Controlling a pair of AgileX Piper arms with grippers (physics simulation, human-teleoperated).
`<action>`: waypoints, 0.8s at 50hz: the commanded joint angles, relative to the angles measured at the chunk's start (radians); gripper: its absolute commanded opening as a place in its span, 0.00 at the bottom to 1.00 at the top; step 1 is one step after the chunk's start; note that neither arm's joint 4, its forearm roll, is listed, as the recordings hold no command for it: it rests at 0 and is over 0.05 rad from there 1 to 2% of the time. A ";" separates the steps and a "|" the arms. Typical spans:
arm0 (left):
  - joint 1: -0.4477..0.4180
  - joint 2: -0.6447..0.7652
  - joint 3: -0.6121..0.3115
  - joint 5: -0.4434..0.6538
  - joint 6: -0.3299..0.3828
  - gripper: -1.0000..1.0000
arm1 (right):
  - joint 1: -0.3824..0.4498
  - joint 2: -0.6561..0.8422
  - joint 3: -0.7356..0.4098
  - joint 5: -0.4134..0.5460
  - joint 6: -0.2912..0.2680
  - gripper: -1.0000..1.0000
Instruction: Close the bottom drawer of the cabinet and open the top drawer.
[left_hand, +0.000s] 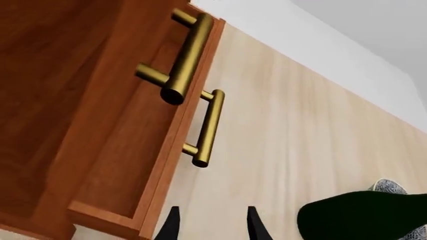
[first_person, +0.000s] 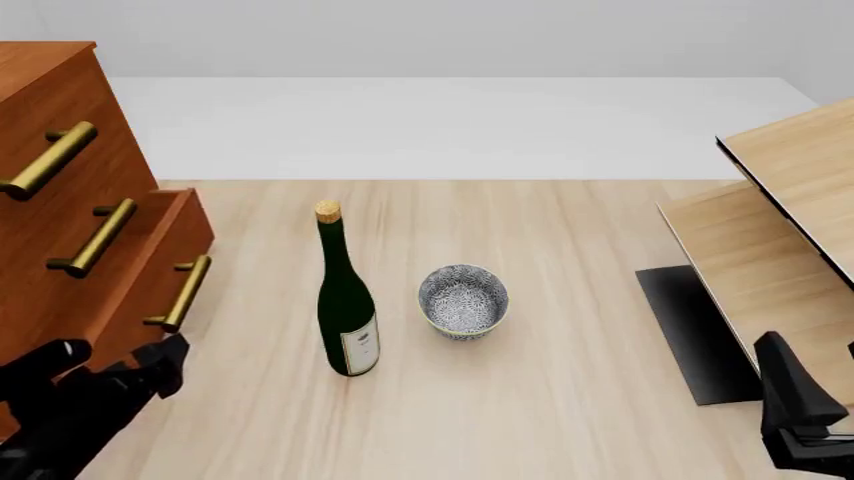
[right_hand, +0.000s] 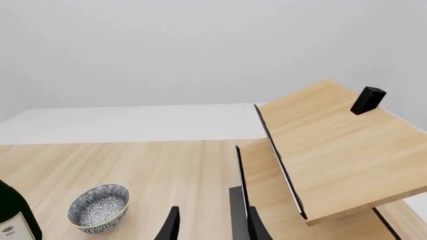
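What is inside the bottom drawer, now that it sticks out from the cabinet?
Nothing, as far as can be seen. The bottom drawer juts out of the cabinet, but the front view shows only its front panel and brass handle, and the left wrist view sees it from above. Its interior is partly visible and looks empty.

Cabinet (first_person: 54, 200) cut by front view's left edge — top drawer (first_person: 40, 120) only partly seen. Left gripper (first_person: 167, 360) fingertips hidden against bottom drawer (first_person: 160, 270); jaw gap unreadable there. Right gripper (first_person: 801, 400) cropped at lower right corner — one fingertip in frame.
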 joint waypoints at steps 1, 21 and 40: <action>0.029 0.027 0.007 -0.029 0.012 1.00 | 0.000 0.000 0.001 0.000 0.000 1.00; 0.097 0.167 0.010 -0.154 0.009 1.00 | 0.000 0.001 0.000 -0.002 -0.001 1.00; 0.156 0.264 -0.017 -0.226 0.035 1.00 | -0.002 -0.017 0.001 0.015 0.000 1.00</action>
